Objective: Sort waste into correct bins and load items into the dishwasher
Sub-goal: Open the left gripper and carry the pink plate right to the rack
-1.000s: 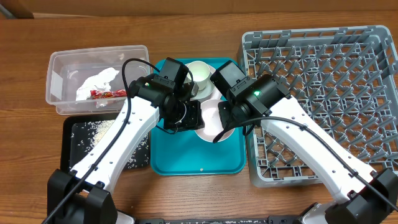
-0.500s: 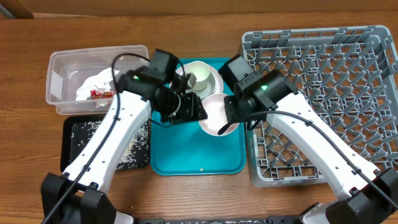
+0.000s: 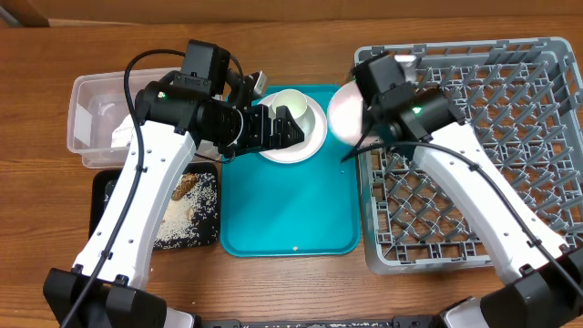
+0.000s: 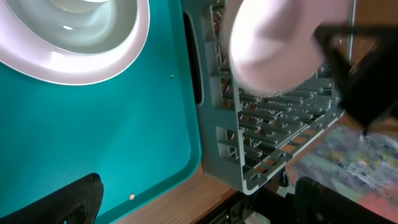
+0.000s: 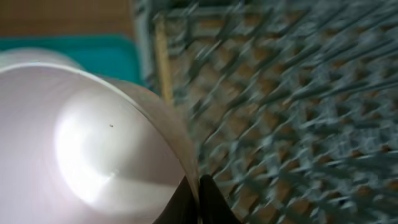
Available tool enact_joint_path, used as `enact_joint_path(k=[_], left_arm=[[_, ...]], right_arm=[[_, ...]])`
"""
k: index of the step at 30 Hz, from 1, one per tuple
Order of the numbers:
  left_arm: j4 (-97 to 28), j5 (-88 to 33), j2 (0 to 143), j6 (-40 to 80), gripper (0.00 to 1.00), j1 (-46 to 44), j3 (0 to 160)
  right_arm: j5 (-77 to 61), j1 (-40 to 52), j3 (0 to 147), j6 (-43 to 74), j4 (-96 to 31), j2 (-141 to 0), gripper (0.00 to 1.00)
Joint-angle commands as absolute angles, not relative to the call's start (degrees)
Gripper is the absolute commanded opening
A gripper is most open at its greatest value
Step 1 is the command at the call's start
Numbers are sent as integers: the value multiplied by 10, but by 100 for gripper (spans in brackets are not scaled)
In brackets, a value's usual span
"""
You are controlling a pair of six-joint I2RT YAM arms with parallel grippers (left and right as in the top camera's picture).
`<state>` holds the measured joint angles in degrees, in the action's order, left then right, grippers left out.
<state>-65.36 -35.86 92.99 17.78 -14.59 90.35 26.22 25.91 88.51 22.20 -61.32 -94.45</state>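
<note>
My right gripper (image 3: 357,107) is shut on the rim of the faintly pink bowl (image 3: 344,111), holding it tilted at the back-left corner of the grey dish rack (image 3: 474,155). The right wrist view shows the fingertips (image 5: 211,202) pinching the bowl (image 5: 93,143) wall, with the rack (image 5: 298,112) behind. My left gripper (image 3: 284,130) stands open and empty over the teal tray (image 3: 291,219), beside the white plate (image 3: 310,141) that carries a white bowl (image 3: 293,105). In the left wrist view the plate (image 4: 68,37) is top left and the held bowl (image 4: 280,50) hangs over the rack (image 4: 267,137).
The clear tub (image 3: 96,100) at the back left holds a white napkin (image 3: 118,135), partly hidden by my left arm. The black tray (image 3: 114,228) in front of it carries pale crumbs and brown scraps (image 3: 187,187).
My right gripper has taken the pink bowl from above the teal tray and carried it back and right to the rack's corner. My left gripper has opened wide and drawn back to the left.
</note>
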Motion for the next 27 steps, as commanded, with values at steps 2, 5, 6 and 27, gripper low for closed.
enact_joint_path(k=[2,5,6,27], left_arm=[[-655,-350,918,167,100,-146,912],[-655,-301,918,167,100,-146,912],[-655,-282,918,167,100,-146,912],[-655,-133,918,167,100,-146,912]], right_arm=[[502,227,900,221,-557,-943,4],[574,196,900,221,-518,-943,4],[584,183,900,221,-506,-943,4],[665,-87,900,7,-267,-1091,4]])
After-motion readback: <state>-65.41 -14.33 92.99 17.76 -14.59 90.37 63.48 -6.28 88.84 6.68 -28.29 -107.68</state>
